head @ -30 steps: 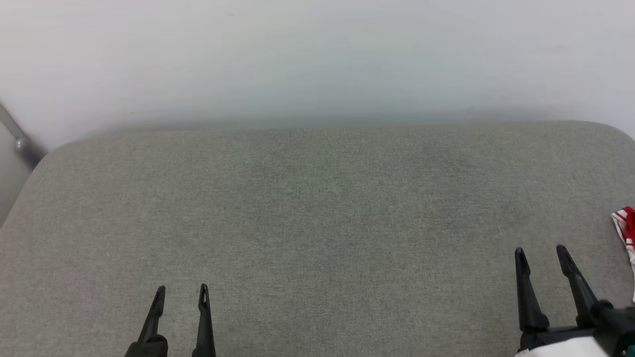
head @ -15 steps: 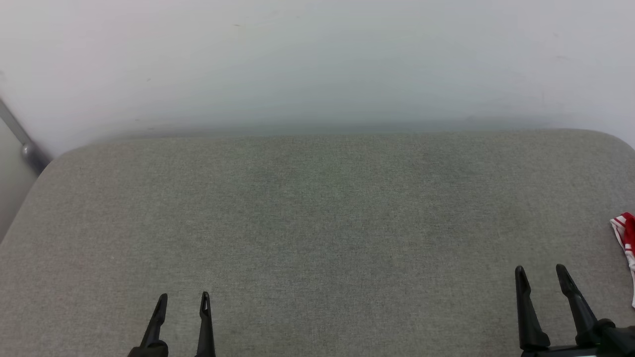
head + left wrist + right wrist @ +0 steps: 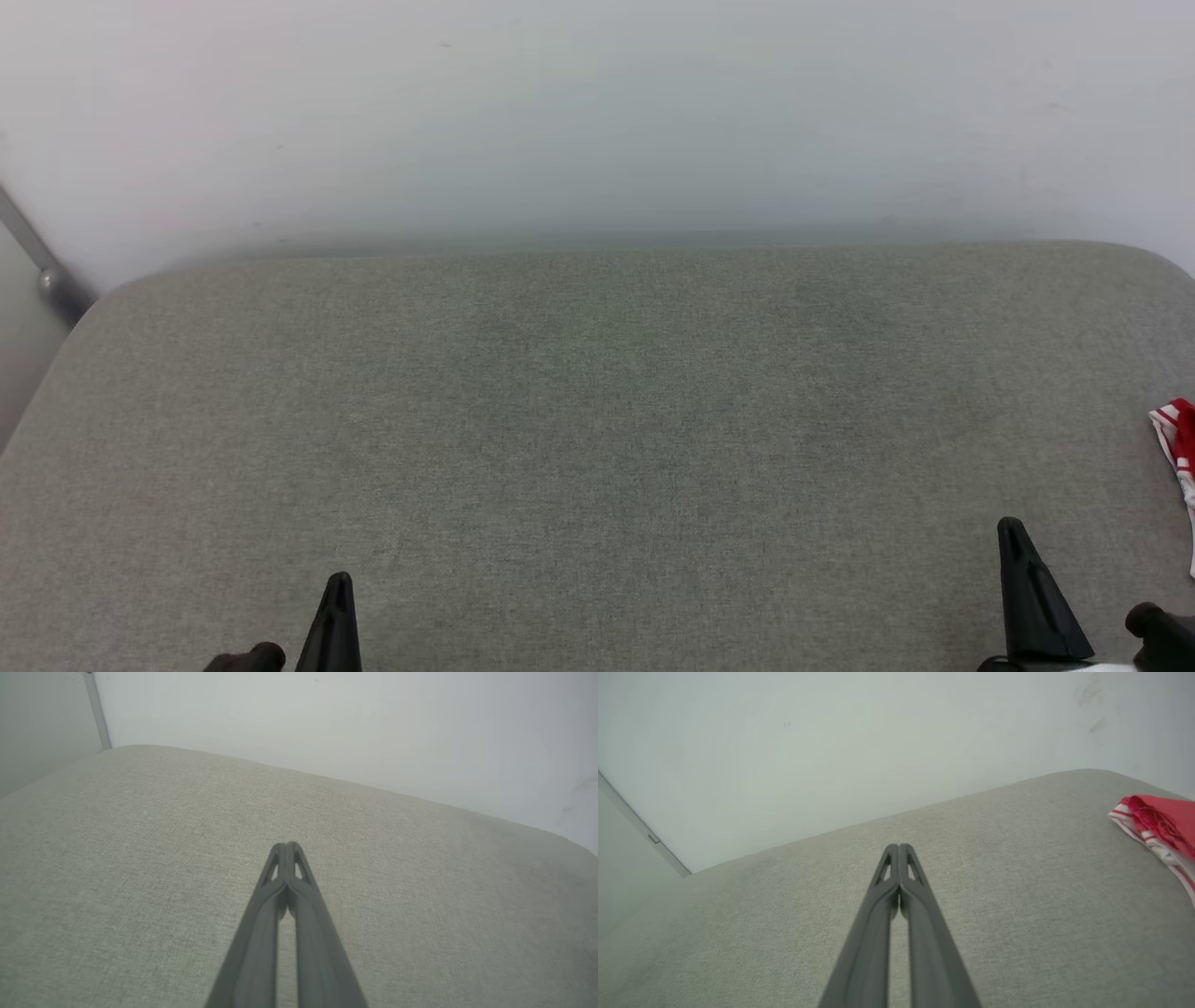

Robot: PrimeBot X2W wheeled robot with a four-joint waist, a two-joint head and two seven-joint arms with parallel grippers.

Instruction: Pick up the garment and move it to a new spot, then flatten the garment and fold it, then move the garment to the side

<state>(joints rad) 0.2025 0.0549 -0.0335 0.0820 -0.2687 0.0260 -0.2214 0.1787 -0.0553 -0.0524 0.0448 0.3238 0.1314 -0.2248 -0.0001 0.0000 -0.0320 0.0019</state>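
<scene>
Pick-up pending | left gripper (image 3: 338, 583), right gripper (image 3: 1014, 528): both pinched empty, left of red jersey (image 3: 1178, 437) | we open right wide, grab its near edge.

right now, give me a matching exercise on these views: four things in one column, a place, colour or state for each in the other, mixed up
Things
1. left gripper
2. right gripper
3. garment
4. cushion

Descriptions
A. grey woven fabric, with the pale wall behind it
B. shut and empty, lower right of the head view
C. red with white striped trim, at the right edge of the head view
D. shut and empty, lower left of the head view

Pairs: 1-D, 2-B, 3-C, 4-A
</scene>
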